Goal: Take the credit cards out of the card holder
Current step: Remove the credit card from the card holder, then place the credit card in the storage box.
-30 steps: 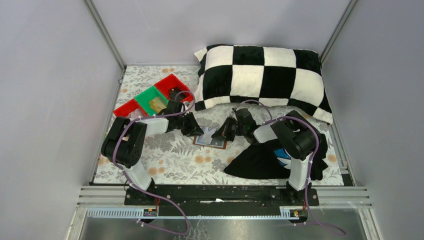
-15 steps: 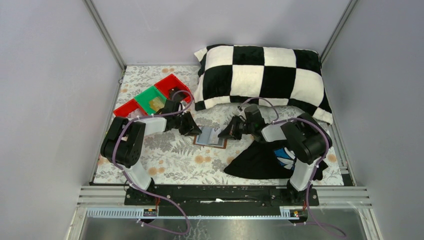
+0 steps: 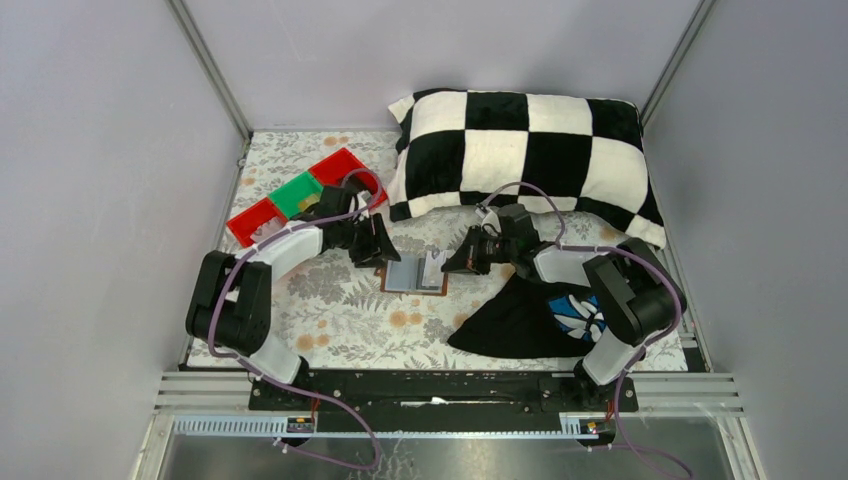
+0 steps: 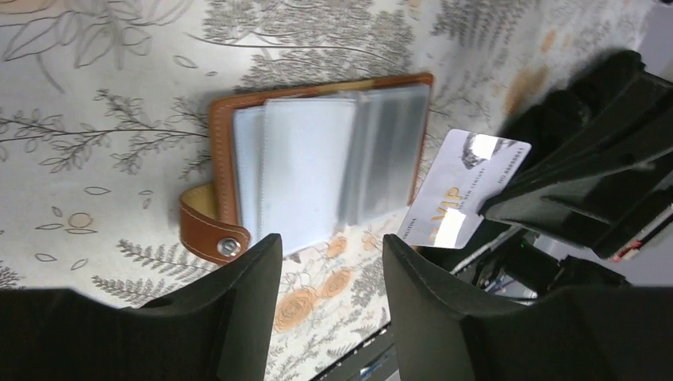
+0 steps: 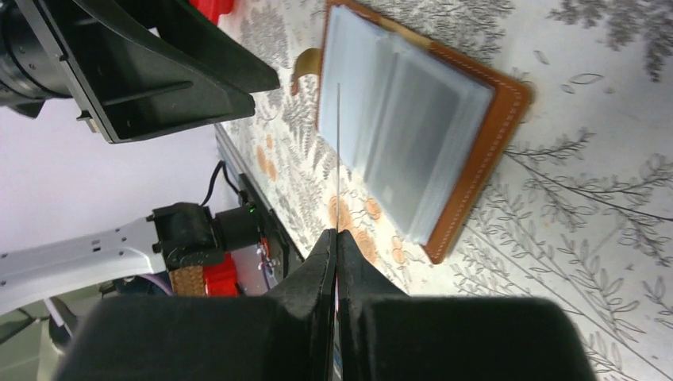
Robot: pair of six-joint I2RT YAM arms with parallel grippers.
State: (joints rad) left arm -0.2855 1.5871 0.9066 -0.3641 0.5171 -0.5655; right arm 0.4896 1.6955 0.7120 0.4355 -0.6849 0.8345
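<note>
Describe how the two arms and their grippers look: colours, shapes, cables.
The left arm and the right arm have bulky black joints connected by white links. A thin purple cable runs in loops along each arm. The left gripper and the right gripper have matte black, wedge-shaped fingers. No markings are readable.

Your top view sits above and behind the arm bases (image 3: 282, 385), facing down over the whole table (image 3: 330, 310). Both wrist views are close and low: the left one looks right across the card holder (image 4: 317, 167) to the right gripper (image 4: 500, 208) and its credit card (image 4: 464, 186). The right one looks left to the left gripper (image 5: 238, 91). All three share the holder.
</note>
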